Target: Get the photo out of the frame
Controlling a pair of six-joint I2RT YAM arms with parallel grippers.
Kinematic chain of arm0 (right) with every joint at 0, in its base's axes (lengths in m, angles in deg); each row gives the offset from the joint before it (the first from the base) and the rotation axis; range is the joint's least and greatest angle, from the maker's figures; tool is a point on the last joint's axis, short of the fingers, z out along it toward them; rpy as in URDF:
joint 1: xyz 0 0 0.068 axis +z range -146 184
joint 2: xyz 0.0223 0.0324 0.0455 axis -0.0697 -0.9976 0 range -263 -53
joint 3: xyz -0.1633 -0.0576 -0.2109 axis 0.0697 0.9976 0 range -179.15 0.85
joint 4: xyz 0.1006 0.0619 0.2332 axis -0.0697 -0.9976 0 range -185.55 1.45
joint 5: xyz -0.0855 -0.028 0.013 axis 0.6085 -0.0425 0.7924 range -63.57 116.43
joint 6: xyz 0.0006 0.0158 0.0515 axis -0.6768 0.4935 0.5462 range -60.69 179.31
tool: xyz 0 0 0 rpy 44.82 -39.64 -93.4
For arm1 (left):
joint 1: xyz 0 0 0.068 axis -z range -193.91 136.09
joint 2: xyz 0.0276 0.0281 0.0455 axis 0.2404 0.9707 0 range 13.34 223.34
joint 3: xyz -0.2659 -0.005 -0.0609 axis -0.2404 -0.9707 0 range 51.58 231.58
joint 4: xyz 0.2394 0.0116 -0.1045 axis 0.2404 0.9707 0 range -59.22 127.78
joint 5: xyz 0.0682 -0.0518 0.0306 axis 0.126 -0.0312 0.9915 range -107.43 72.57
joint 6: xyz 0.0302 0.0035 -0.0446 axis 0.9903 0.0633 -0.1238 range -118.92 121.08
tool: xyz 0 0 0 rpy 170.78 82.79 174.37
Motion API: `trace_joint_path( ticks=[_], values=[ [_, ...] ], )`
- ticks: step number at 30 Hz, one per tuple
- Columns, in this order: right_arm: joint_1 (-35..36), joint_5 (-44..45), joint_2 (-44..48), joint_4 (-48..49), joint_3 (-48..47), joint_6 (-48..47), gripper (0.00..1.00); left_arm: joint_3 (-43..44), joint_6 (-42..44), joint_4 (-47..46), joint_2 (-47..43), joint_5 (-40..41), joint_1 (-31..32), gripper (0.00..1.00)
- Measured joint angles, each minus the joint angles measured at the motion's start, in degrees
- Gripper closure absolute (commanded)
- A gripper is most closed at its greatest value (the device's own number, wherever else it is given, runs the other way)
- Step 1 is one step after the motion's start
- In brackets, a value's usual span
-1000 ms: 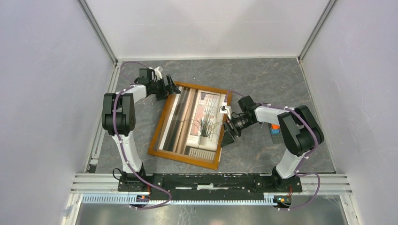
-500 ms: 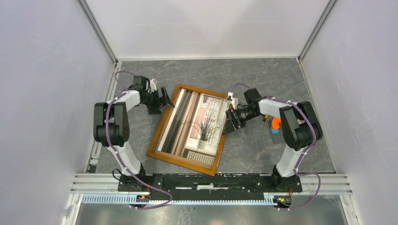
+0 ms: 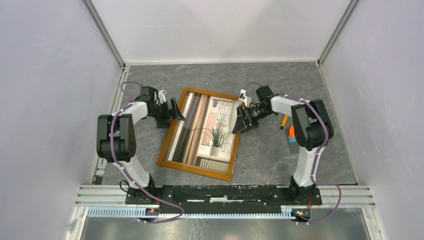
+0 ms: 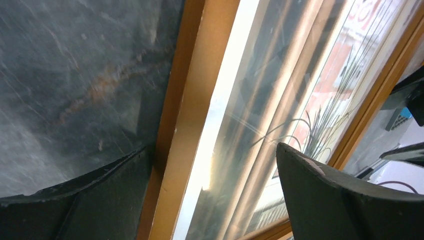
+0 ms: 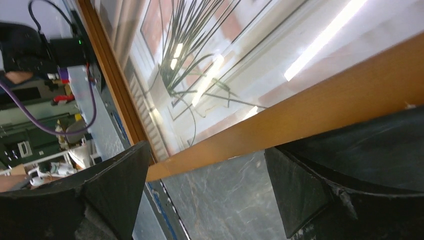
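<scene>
From above, the frame (image 3: 171, 141) lies face up on the table (image 3: 280, 85), turned a little off square, and the photo (image 3: 210, 131) is inside it. My left gripper (image 3: 174, 111) is near the middle of its left side. My right gripper (image 3: 241, 121) is at the right side, roughly opposite. Both are spread wide and hold nothing.

At my left wrist, the fingers (image 4: 75, 200) straddle the frame's (image 4: 185, 100) moulding, one over the table and one over the photo (image 4: 280, 100). I cannot tell whether either pad touches the wood.

At my right wrist it is much the same. The orange-brown moulding (image 5: 325, 95) runs across the gap between my open fingers (image 5: 120, 175), with the photo (image 5: 225, 60) beyond it and stone-grey table below.

I judge I am at the first step, getting hold of the frame by both long sides. The photo is not out yet, and the back is hidden underneath. Next I should close on the moulding at both sides together. Then I should lift evenly and turn the frame over, so that it does not twist or slip.
</scene>
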Motion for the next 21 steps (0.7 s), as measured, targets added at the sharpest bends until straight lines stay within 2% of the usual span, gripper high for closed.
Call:
trace_joint_path(
  ticks=[6,12,21],
  values=[
    [-1.5,2.3,-8.1,-0.9,-13.4,1.2,0.07,2.7,-1.2,-5.6,3.4,-2.8,-1.2,0.00],
    [-1.6,10.2,-13.7,3.0,-24.5,-3.5,0.07,6.9,-2.6,-8.9,7.7,-5.6,-1.2,0.00],
    [-1.3,14.8,-14.8,6.5,-26.6,-8.8,0.07,7.8,-3.0,-10.0,8.6,-6.7,-0.6,0.00]
  ],
)
